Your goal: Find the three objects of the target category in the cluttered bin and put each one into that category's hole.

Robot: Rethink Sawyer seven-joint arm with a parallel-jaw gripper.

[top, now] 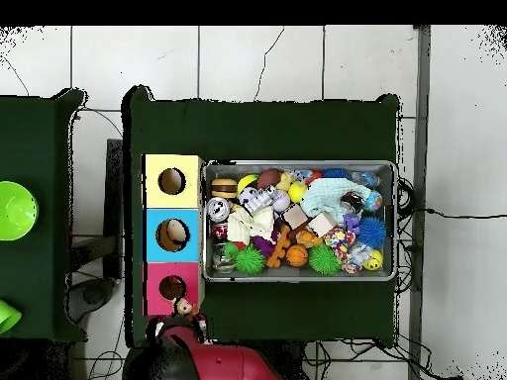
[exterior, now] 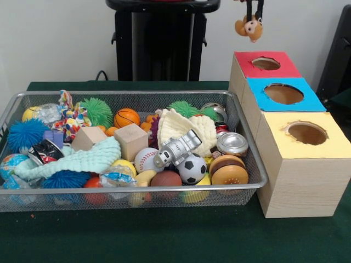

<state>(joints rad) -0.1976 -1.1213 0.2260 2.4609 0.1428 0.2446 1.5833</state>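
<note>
Risk, drop: the gripper [exterior: 250,16] holds a small brown monkey toy [exterior: 249,27] high above the red box [exterior: 265,64]; in the front view the toy hangs a little to the side of the red hole [exterior: 266,63], not plainly over it; I judge a release from this height could let a squishy toy hit the rim and bounce off onto the green cloth [exterior: 164,235]
Risk, wrong hole: the blue hole [exterior: 283,93] lies just beside the red one and the yellow hole [exterior: 307,132] beyond it; the overhead view shows something pale already inside the blue hole [top: 172,235], so the right hole may not be the red; I cannot tell which colour fits the category
Risk, later picks: the bin [exterior: 126,94] is crowded; the pale yellow curved toy [exterior: 145,177] lies low at the front wall between the brown ball [exterior: 166,179] and wrapped items; an orange striped toy shows poorly, possibly by the small orange shapes [exterior: 148,121]; a grasp there could catch a neighbour
Arm pose: it comes down at the top edge of the front view with only the dark fingertips showing; overhead the red arm [top: 223,364] reaches from the base toward the red box [top: 170,288], with the toy just off that box's near edge
Claw: closed on the monkey toy; fingers grip its top and the body dangles below
Bin place: on the cloth, touching the row of boxes
</note>
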